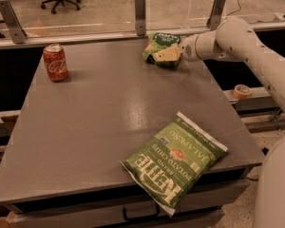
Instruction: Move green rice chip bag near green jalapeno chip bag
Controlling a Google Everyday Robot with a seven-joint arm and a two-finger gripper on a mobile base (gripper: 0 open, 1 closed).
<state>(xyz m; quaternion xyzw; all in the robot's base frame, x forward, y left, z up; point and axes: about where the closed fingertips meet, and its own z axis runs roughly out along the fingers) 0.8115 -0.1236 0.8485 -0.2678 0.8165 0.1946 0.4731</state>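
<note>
Small puffy light-green rice chip bag (159,44) sits at the far edge of the grey bench (99,122), pincer (168,55) right on it, can't tell if it's actually gripping. The big flat green jalapeno chip bag (175,161) lies well apart, at the front right corner.

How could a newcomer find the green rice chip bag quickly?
On the gray table, look at the far edge right of centre, beside the gripper. The green rice chip bag is small and puffy, unlike the large flat green jalapeno chip bag at the near edge.
</note>
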